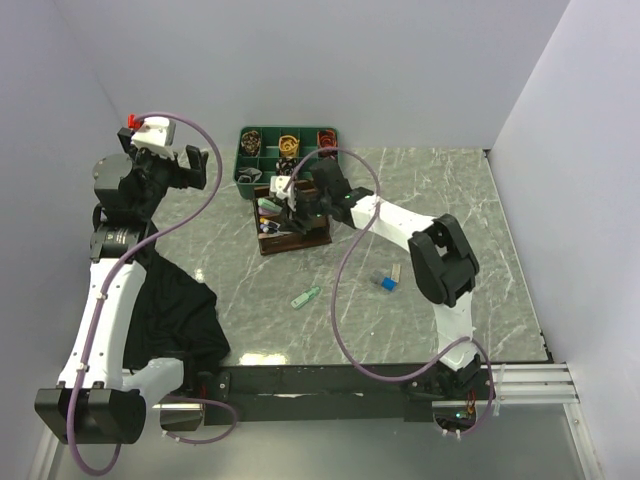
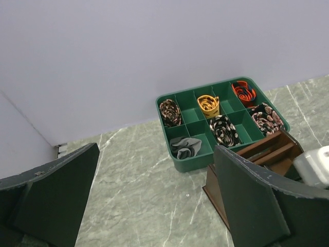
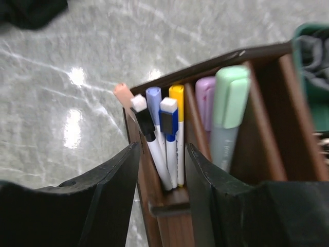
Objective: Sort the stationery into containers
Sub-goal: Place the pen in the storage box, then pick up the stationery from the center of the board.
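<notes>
Left gripper point(image 1: 198, 165): raised near the back wall, jaws wide, holding nothing.
Green tray point(image 1: 243, 160): behind the organiser, rolled ties inside.
Brown organiser point(image 1: 290, 242): mid-table.
Right gripper point(image 3: 162, 149): over the organiser, jaws narrowly parted, straddling the pens point(image 3: 169, 134) standing in one compartment.
Mint-green clip point(image 1: 306, 297): loose on the table.
Grey-blue cylinder point(image 1: 381, 283): further right.

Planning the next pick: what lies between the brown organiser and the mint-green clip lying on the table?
Nothing; the top external view shows only bare marble table between organiser and clip.
</notes>
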